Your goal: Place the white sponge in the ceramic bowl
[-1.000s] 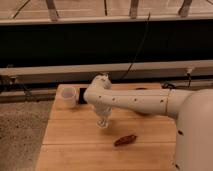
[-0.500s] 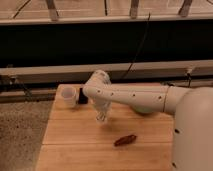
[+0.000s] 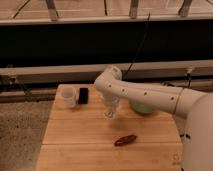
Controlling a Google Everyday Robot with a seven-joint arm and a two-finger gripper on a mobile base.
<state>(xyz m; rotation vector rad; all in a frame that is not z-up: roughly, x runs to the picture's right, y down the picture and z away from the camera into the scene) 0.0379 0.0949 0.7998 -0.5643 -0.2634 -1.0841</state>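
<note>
Although the white sponge cannot be picked out anywhere on the table (image 3: 75,135), the gripper (image 3: 110,114) hangs pointing down just beside the ceramic bowl (image 3: 144,107), on the bowl's left in the camera view and well above the wood. The gripper is clenched, but whether it is carrying the sponge cannot be told; a pale shape at its tip may be the sponge, but this is not confirmed. The arm (image 3: 145,94) crosses in front of the bowl and hides much of the bowl's far rim. Farther from the bowl, past the gripper, stand a white mug (image 3: 68,95) and a small black object (image 3: 83,95); a brown object (image 3: 125,140) lies nearer the camera than the bowl, apart from it. Judgement: the step in hand is either the grasp or the start of the carry. The next move calls for a short sideways travel toward the bowl, with enough lift to clear its rim, then release over the bowl's middle.
</note>
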